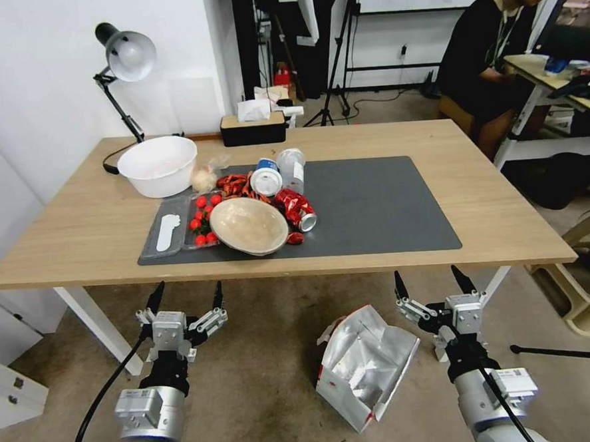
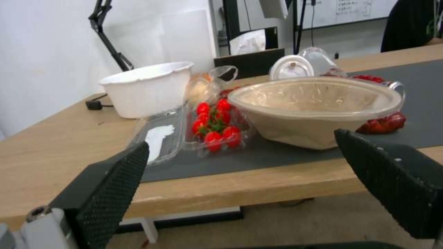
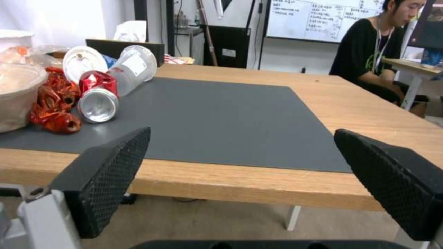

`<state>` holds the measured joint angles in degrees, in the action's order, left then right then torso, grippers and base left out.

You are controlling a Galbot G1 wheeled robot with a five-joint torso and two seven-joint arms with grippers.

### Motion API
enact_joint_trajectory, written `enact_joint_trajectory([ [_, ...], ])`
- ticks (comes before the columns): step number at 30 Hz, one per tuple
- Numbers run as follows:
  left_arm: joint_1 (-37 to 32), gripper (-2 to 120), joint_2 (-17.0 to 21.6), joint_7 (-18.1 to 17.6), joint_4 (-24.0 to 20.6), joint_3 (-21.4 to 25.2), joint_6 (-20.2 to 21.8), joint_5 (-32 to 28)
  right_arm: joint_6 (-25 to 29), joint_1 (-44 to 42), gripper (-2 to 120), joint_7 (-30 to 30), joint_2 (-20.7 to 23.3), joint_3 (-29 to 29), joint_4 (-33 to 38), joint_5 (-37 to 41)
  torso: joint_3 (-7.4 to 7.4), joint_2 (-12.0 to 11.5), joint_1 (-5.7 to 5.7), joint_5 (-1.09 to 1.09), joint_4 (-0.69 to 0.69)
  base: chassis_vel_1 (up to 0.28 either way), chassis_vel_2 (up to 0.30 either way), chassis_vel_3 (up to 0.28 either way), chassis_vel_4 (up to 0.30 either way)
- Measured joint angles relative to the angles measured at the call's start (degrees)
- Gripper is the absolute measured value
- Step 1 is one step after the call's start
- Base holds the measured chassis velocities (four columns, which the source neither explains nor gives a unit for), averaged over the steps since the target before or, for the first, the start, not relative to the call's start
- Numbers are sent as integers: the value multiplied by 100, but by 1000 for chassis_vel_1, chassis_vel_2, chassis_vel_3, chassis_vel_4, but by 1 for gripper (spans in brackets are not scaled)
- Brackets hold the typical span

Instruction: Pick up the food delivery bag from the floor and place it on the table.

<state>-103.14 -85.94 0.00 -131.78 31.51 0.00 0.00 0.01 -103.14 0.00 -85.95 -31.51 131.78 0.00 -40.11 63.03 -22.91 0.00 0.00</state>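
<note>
Head view, food delivery bag [image 1: 364, 367] on floor [image 1: 251, 384], both grippers empty

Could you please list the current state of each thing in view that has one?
Food delivery bag: on the floor, tipped over, mouth open, foil lining showing.
Left gripper: open, empty, held before the table edge.
Right gripper: open, empty, beside the bag.
Red can: crushed, lying on the mat.
Tomato box: lid open.
</note>
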Motion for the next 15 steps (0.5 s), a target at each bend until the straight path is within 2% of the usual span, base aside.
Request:
enact_joint_trajectory([
  [15,0,100,0,0,0,0,0,0,0,0,100,0,0,0,0,0,0,0,-1,0,0,0,0,0,0],
])
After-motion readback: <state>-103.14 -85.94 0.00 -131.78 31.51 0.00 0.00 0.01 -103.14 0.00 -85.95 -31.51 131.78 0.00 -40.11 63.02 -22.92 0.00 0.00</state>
